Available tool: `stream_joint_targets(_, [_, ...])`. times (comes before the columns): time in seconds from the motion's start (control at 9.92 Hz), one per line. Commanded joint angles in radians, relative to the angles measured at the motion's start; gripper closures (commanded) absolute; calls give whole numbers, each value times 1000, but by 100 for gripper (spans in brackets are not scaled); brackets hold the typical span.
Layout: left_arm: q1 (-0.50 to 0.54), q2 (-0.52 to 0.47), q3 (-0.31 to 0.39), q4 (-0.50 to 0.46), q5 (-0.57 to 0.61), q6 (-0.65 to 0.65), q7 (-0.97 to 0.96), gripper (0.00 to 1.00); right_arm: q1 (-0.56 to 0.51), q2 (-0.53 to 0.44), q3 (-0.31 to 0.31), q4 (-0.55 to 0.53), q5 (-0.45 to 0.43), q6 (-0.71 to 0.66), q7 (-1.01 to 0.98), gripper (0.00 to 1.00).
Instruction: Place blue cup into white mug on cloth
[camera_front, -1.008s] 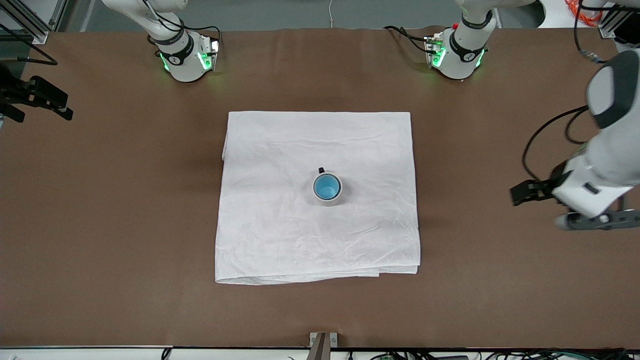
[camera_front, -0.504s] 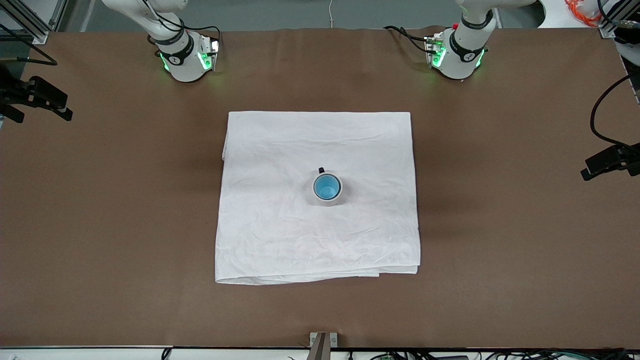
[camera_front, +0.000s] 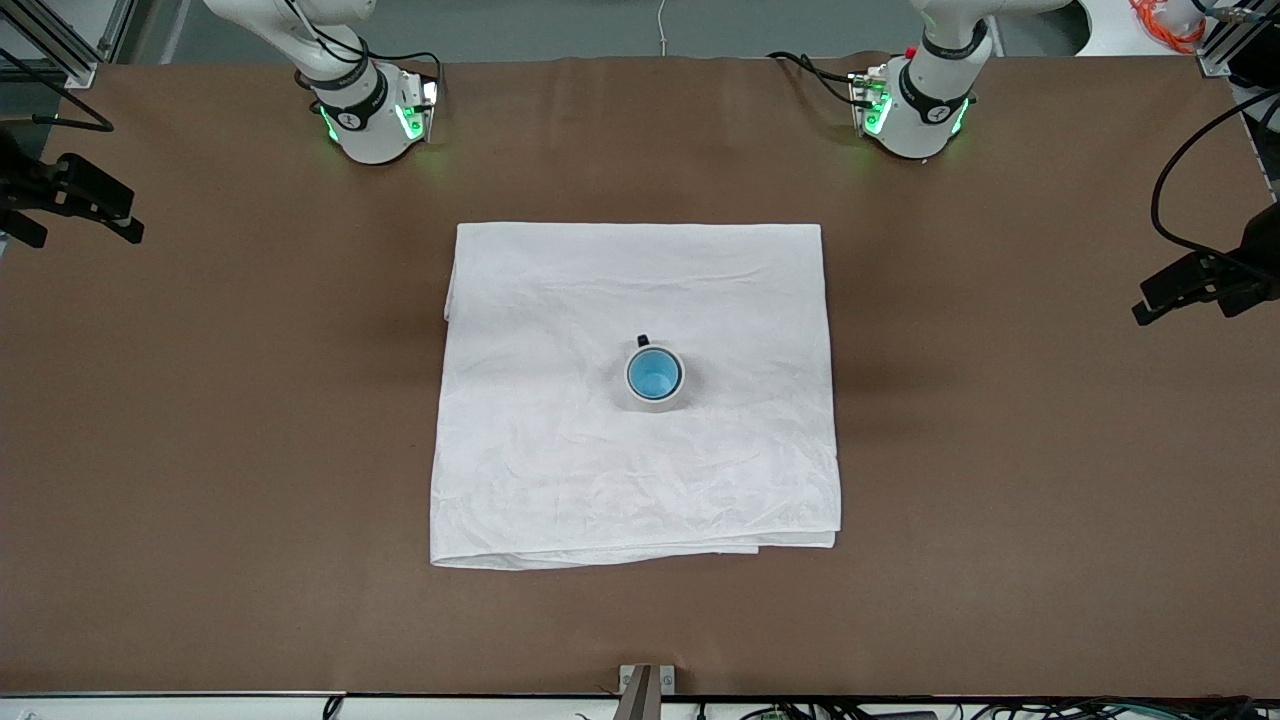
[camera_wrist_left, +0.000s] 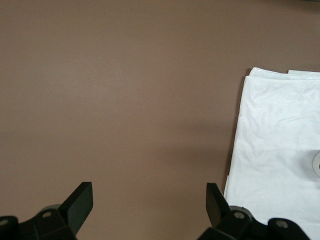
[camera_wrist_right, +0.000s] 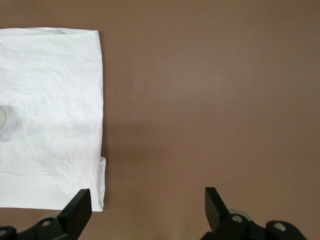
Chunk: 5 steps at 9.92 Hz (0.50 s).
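At the right arm's end of the table (camera_front: 220, 400), the right gripper (camera_wrist_right: 147, 207) hangs over bare brown surface, fingers (camera_wrist_right: 77, 210) spread wide with nothing between them. Near the middle of the cloth (camera_front: 560, 460) stands the white mug (camera_front: 655, 397), the blue cup (camera_front: 654, 375) nested upright inside it, well apart from both grippers. At the left arm's end, the left gripper (camera_wrist_left: 149, 204) hangs over bare table, fingers apart and empty.

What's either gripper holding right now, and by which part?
Nothing. The left gripper and right gripper are both open over bare table. The blue cup sits in the white mug on the cloth.
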Motion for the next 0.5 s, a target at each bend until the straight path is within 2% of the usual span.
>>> stream_joint_targets(0.0, [7, 7, -13, 8, 4, 9, 6, 0, -3, -22, 0, -20, -3, 9, -8, 0])
stream_joint_targets(0.1, [10, 33, -13, 48, -5, -5, 1, 0, -3, -22, 0, -20, -3, 10, -8, 0])
stream_joint_targets(0.4, [10, 41, -10, 54, -7, -22, -11, 0, -1, -22, 2, -20, -3, 10, -8, 0])
